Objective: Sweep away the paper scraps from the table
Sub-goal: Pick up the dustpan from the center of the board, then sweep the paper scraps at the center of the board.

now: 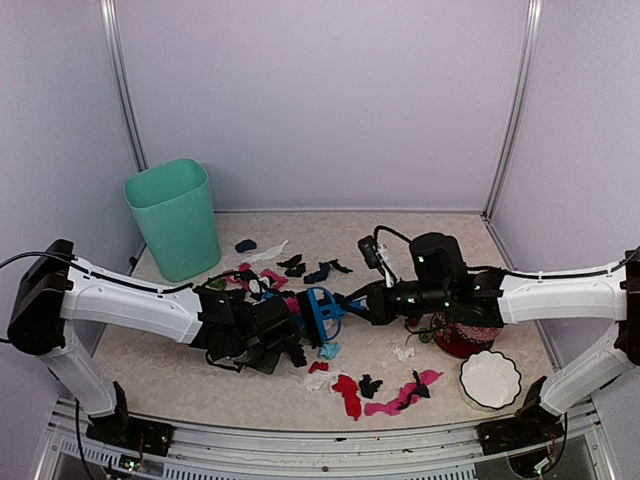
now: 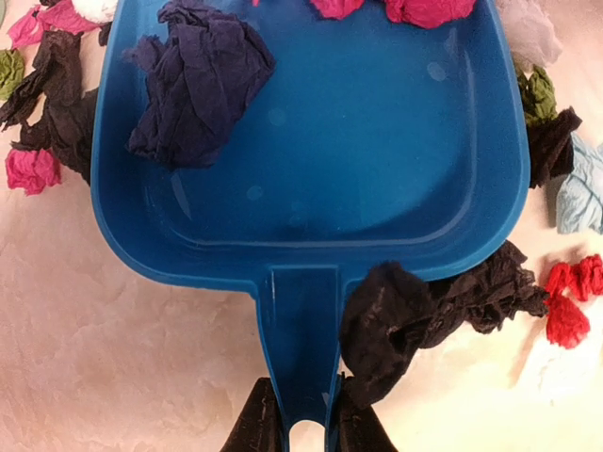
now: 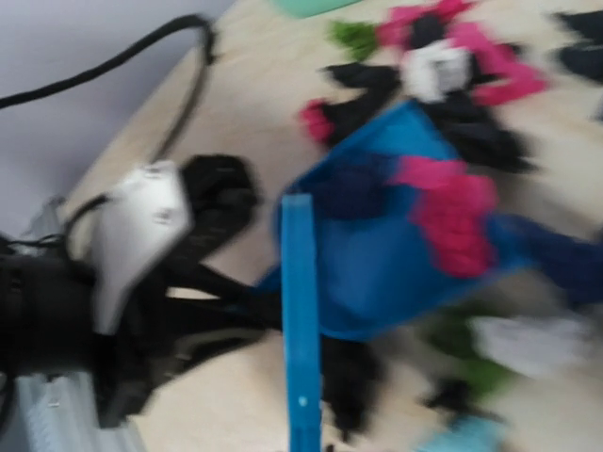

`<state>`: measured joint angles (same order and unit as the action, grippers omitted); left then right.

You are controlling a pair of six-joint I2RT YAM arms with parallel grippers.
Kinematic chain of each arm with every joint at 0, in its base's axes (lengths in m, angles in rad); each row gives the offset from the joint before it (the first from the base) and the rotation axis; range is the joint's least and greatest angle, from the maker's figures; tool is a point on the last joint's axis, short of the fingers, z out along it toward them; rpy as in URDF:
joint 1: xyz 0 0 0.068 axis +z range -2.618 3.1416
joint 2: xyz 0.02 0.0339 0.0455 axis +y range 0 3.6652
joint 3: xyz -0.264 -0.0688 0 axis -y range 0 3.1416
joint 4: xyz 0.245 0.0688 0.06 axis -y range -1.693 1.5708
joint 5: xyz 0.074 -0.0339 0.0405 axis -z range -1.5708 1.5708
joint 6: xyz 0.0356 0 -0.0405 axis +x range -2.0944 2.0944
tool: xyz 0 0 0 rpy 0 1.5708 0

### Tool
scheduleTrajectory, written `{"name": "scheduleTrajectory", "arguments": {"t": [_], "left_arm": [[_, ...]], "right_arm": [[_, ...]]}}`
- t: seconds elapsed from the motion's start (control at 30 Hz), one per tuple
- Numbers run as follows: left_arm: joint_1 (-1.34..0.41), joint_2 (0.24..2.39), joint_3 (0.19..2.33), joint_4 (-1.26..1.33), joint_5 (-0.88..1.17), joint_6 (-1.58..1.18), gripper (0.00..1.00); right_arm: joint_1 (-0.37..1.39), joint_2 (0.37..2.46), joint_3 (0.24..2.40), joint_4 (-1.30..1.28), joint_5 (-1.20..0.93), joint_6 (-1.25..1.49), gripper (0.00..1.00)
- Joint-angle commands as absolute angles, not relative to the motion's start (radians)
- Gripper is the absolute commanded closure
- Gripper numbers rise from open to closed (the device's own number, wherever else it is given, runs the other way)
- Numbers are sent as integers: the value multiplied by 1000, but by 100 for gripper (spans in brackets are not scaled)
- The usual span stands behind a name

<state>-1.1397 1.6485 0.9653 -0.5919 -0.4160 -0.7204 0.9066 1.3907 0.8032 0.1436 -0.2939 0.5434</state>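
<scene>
My left gripper [image 2: 303, 428] is shut on the handle of the blue dustpan [image 2: 377, 141], which lies flat on the table [image 2: 113, 358]. A navy paper scrap [image 2: 198, 85] lies inside the pan, and pink scraps [image 2: 429, 9] sit at its mouth. A black scrap [image 2: 405, 315] lies against the handle. My right gripper [image 1: 352, 300] holds the blue brush [image 1: 322, 312] over the pan's mouth. In the blurred right wrist view the brush handle [image 3: 301, 320] runs up from the bottom edge in front of the dustpan [image 3: 396, 264]. More scraps [image 1: 300, 265] lie behind the pan and near the front [image 1: 400, 395].
A mint green bin [image 1: 175, 218] stands at the back left. A red-patterned bowl [image 1: 465, 338] sits under my right arm, with a white scalloped dish [image 1: 490, 378] in front of it. Pale walls close in the table on three sides.
</scene>
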Motion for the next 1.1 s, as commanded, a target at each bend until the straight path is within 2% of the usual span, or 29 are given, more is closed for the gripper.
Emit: {"name": "scheduleTrajectory", "arguments": {"t": [0.0, 0.23, 0.37, 1.07], "left_arm": [[-1153, 1617, 953, -645, -430, -725, 100], [-1158, 1619, 958, -653, -440, -739, 100], [-1159, 1608, 960, -663, -446, -744, 100], [-1171, 1514, 986, -856, -450, -735, 100]], "right_arm": [[962, 1508, 885, 307, -394, 621, 100], [1011, 1657, 949, 344, -368, 655, 100], [1013, 1673, 939, 308, -294, 640, 100], [973, 1408, 837, 159, -60, 563, 100]]}}
